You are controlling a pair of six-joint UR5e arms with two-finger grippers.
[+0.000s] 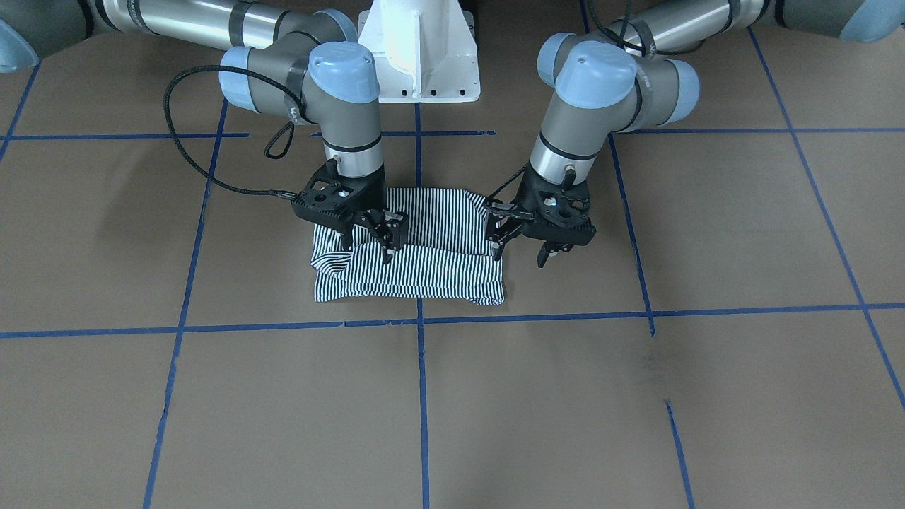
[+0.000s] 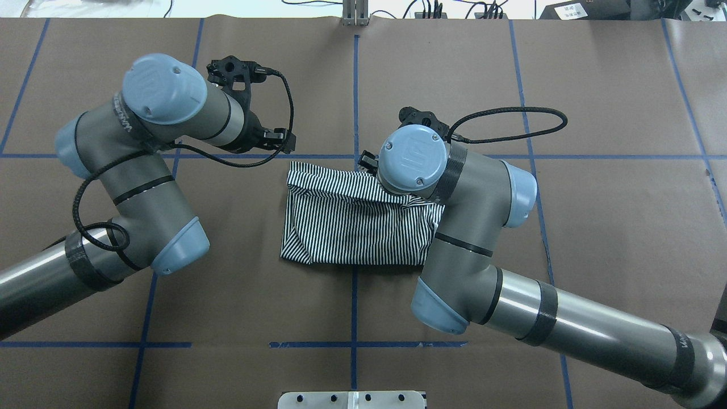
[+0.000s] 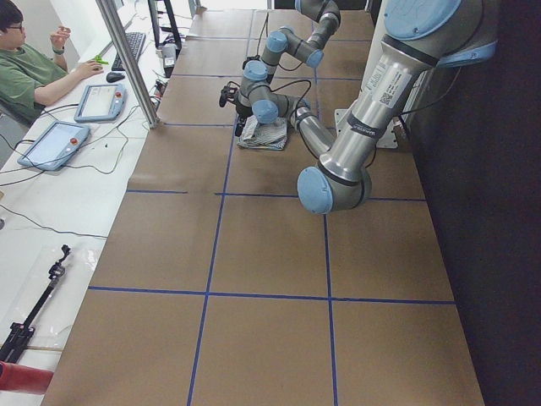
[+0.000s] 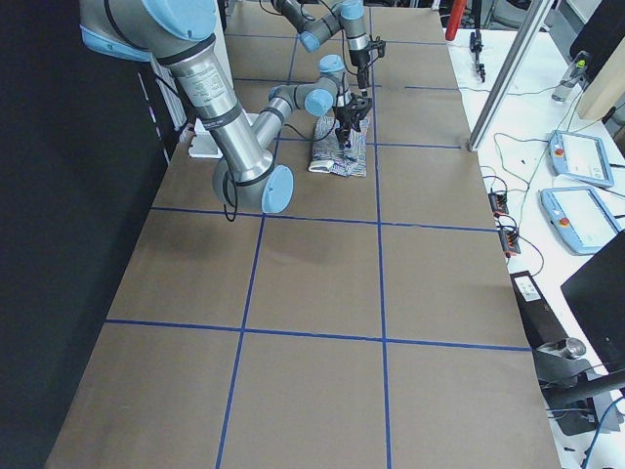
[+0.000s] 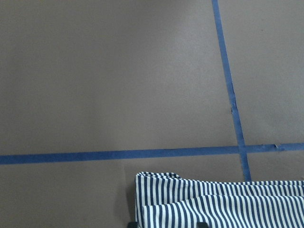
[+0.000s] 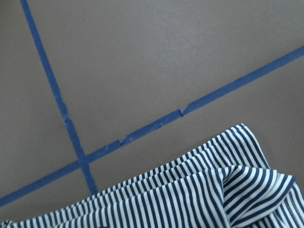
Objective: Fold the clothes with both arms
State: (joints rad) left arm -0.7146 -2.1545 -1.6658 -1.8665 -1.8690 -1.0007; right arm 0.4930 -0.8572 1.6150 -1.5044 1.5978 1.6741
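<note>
The navy-and-white striped shirt (image 1: 424,244) lies folded into a small rectangle on the brown table (image 2: 358,227), and its collar is hidden. My right gripper (image 1: 368,246) hangs open just over the shirt's end on that arm's side, with nothing between its fingers. At the opposite edge of the cloth my left gripper (image 1: 522,251) is open too, one finger at the shirt's rim. The left wrist view shows a folded corner of the shirt (image 5: 190,199) on the table. A rumpled sleeve edge of the shirt (image 6: 247,185) fills the bottom of the right wrist view. Overhead, my right wrist mostly hides its fingers.
Blue tape lines (image 1: 421,396) grid the brown table. The white pedestal base (image 1: 421,56) stands behind the shirt. A side table along the far edge carries teach pendants (image 3: 51,144), cables and a black tool (image 3: 34,304), and a person (image 3: 30,72) sits there.
</note>
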